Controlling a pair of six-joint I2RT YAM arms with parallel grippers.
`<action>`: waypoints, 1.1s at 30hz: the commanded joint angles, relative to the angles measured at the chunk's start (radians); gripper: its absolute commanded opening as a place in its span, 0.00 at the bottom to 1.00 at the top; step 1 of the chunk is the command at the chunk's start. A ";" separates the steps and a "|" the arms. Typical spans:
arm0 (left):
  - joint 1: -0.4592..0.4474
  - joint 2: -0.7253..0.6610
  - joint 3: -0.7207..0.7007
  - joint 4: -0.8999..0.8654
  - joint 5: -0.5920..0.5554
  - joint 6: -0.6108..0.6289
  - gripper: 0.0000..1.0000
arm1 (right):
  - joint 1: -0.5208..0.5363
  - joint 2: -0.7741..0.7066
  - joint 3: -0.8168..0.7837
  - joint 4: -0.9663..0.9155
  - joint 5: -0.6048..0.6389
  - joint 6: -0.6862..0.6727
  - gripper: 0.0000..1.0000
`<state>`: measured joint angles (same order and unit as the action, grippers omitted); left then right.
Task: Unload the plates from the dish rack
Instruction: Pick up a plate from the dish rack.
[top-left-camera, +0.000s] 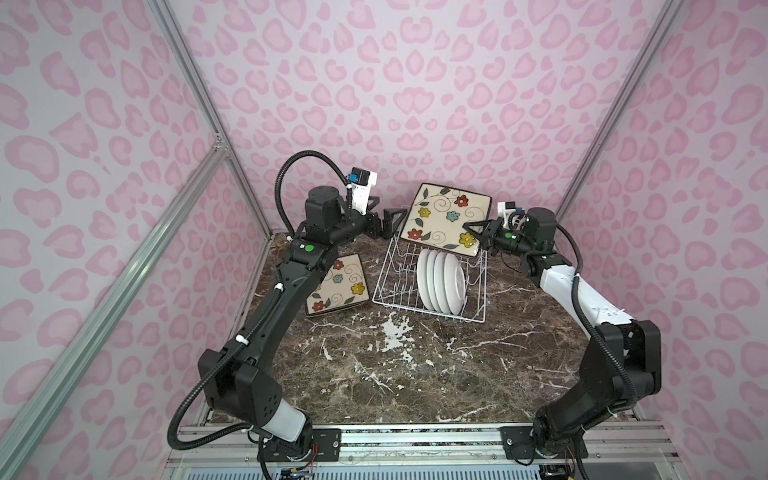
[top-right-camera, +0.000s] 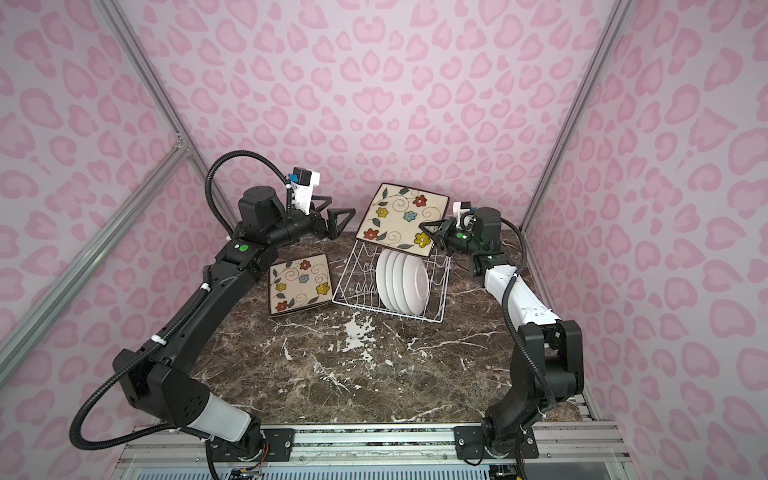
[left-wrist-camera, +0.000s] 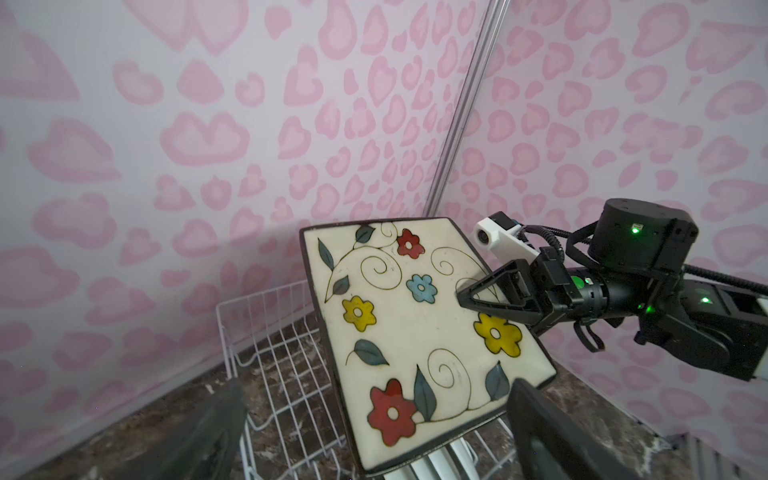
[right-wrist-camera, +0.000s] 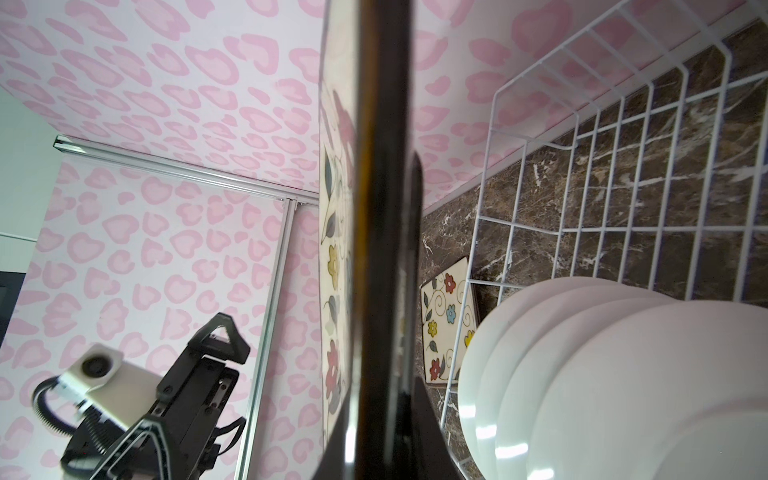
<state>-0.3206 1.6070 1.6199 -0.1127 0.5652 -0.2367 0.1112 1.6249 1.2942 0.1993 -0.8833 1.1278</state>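
square plate (top-left-camera: 445, 220) aslant, face frontward

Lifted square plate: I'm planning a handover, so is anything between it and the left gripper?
Nothing visible. The left gripper stands open beside the square plate, which the right gripper holds above the dish rack.

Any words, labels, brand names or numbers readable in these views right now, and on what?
No text can be read in any view.
Tiny white mark on the left arm: too small to read.
Raised square plate: flowers and swirls only, no writing.
Round white plates: no writing in view.
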 joint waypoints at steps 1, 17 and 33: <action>0.019 0.062 0.029 -0.005 0.191 -0.194 0.98 | 0.015 -0.005 0.004 0.187 -0.056 -0.057 0.00; 0.028 0.304 0.205 -0.181 0.403 -0.223 0.84 | 0.109 0.058 0.096 0.054 -0.070 -0.208 0.00; 0.028 0.311 0.150 -0.080 0.508 -0.310 0.08 | 0.116 0.087 0.069 0.133 -0.069 -0.177 0.00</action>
<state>-0.2783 1.9209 1.7779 -0.2752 1.0409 -0.5888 0.2165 1.7058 1.3655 0.2146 -0.9504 0.9234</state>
